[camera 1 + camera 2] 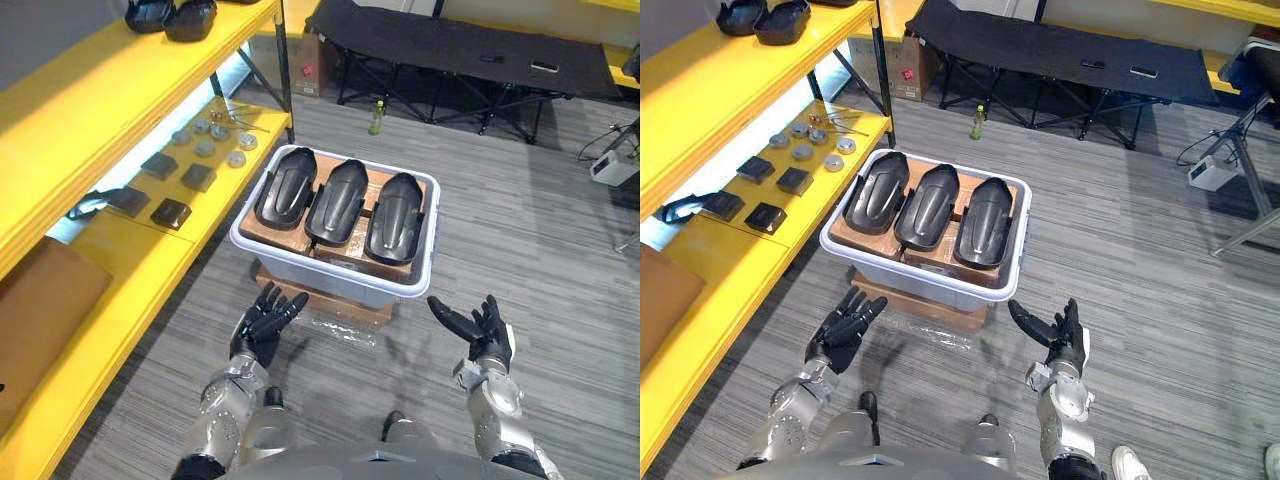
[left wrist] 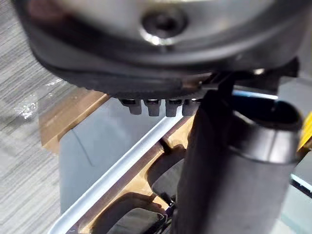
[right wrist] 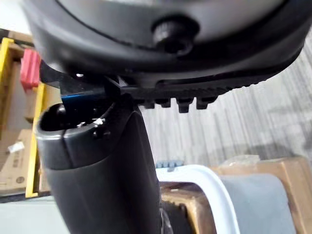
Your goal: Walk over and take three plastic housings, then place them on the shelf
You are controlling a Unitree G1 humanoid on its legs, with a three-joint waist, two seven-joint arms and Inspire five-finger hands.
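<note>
Three black plastic housings [image 1: 341, 203] lie side by side on cardboard inside a white bin [image 1: 300, 268] that rests on a cardboard box on the floor. My left hand [image 1: 263, 325] hangs open just short of the bin's near left corner, fingers straight, touching nothing. Level with it, my right hand [image 1: 482, 329] is open off the bin's near right corner, also empty. The left wrist view looks past the left hand [image 2: 234, 161] at the bin's rim [image 2: 122, 168]. In the right wrist view the bin's white rim [image 3: 214, 195] shows past the thumb.
A yellow shelf unit [image 1: 120, 110] runs along the left, with two more black housings [image 1: 172, 17] on its upper board and small metal discs and dark blocks [image 1: 198, 160] on the lower. A black folding cot [image 1: 450, 50] stands behind the bin. Open grey floor lies to the right.
</note>
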